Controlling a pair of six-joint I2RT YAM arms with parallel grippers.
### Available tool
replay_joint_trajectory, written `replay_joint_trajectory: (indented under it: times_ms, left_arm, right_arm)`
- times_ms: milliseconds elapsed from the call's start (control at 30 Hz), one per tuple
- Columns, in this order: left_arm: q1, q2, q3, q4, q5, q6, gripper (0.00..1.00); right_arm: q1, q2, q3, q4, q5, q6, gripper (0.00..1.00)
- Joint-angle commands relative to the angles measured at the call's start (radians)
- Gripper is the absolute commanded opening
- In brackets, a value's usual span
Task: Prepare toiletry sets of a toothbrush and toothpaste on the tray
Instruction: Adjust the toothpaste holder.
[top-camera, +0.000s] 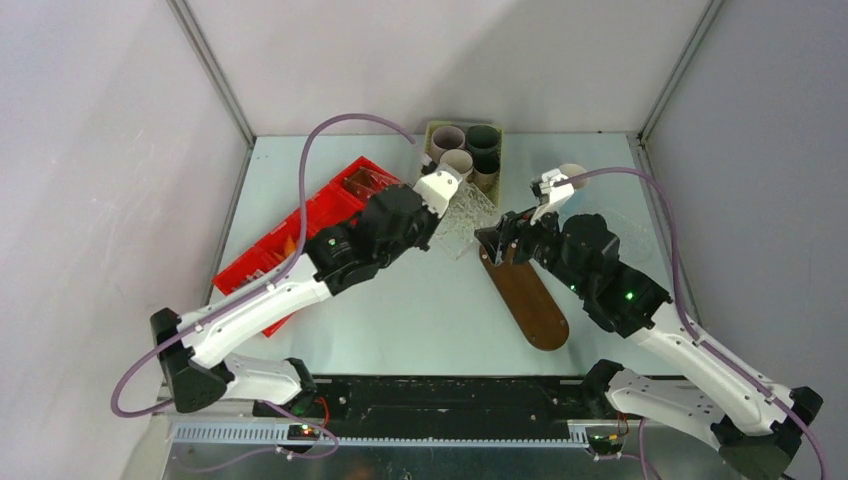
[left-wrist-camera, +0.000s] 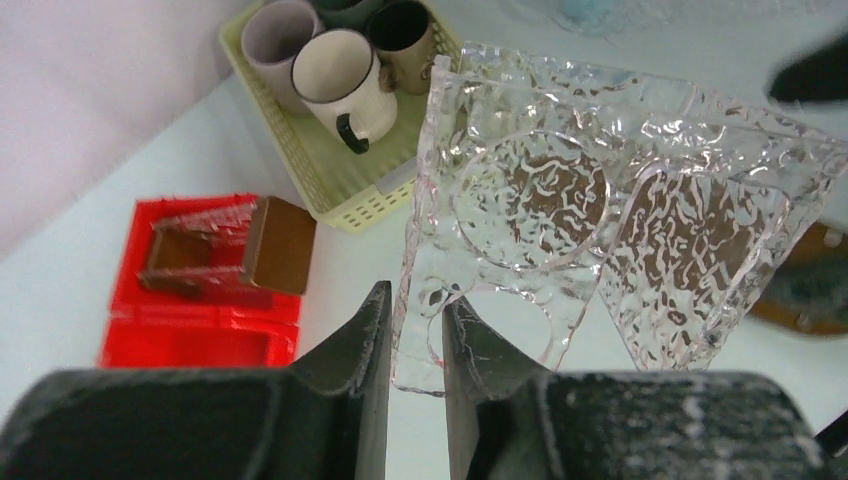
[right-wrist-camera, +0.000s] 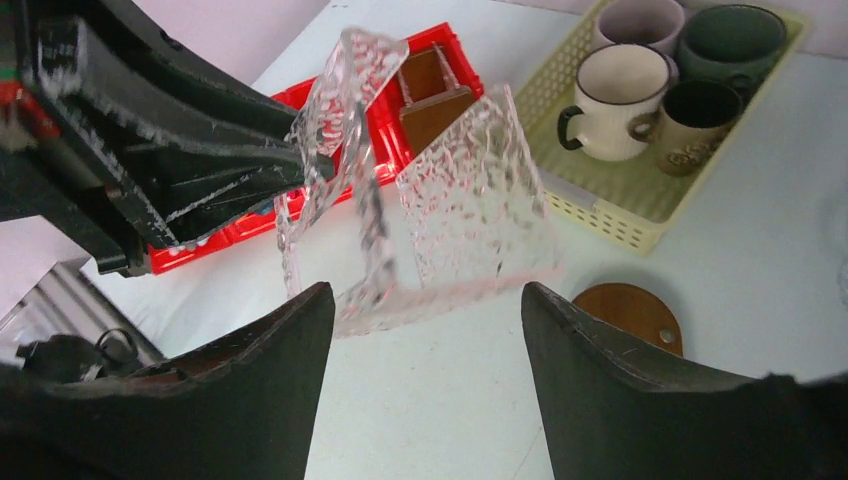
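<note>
Two arms met over the middle of the table. The left gripper was pinched nearly shut on the bottom edge of a clear plastic holder, a bumpy see-through piece with a round hollow and angled pockets, held tilted up off the tabletop. Facing it, the right gripper stood with its jaws spread wide and nothing between them; the holder hung just ahead of its fingertips, not touching them as far as I could see.

The tray, a dark brown oval board, lay flat on the table under the right gripper, running from there back toward the arm's base. Its rounded far end showed beneath that gripper's fingers, just beside the lower corner of the holder. I saw nothing resting on the bare part of the board.

At the back stood a pale yellow basket holding mugs, a cream mug nearest. A red bin sat on the left side, well apart from the tray.
</note>
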Motion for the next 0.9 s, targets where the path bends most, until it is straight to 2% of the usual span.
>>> replay_joint_trajectory:
  times_ms: [0, 133, 300, 533, 767, 867]
  left_arm:
    - [-0.001, 0.051, 0.101, 0.003, -0.173, -0.329, 0.0]
    - [-0.001, 0.108, 0.163, -0.057, -0.218, -0.502, 0.0]
    - [-0.037, 0.179, 0.226, -0.128, -0.292, -0.641, 0.0]
    - [-0.088, 0.239, 0.285, -0.175, -0.35, -0.7, 0.0]
    - [-0.119, 0.256, 0.281, -0.159, -0.368, -0.728, 0.0]
    - [-0.133, 0.253, 0.28, -0.152, -0.388, -0.736, 0.0]
  right_arm:
    - [0.075, 0.019, 0.034, -0.012, 0.265, 0.083, 0.72]
    - [0.132, 0.055, 0.034, -0.008, 0.38, 0.171, 0.73]
    - [0.162, 0.098, 0.033, 0.044, 0.464, 0.217, 0.73]
    - [0.159, 0.136, 0.041, 0.089, 0.597, 0.225, 0.66]
    - [0.125, 0.208, 0.096, 0.004, 0.633, 0.25, 0.6]
    - [0.11, 0.248, 0.115, -0.045, 0.642, 0.263, 0.54]
